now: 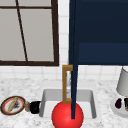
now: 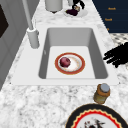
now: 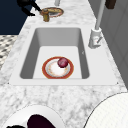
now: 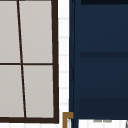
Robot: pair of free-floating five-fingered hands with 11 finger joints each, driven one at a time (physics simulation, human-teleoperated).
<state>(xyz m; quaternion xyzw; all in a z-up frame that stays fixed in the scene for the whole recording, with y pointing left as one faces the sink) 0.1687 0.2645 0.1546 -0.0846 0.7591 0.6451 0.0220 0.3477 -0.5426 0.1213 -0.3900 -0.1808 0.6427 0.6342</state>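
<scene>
My left hand hovers at the sink's left front corner, just right of a small brown jar. In the left side view the left hand hangs off the counter's front edge with straight, spread fingers, holding nothing. From the right it shows as the left hand beside the jar. My right hand is over a white plate at the far right, next to a dark purple thing. A red ball lies on a red-rimmed plate in the sink.
A navy wall cabinet door stands open, edge-on, with a brass handle above the sink. A patterned plate lies left of the jar. A grey canister stands at the right. The faucet rises behind the sink. A window is at the left.
</scene>
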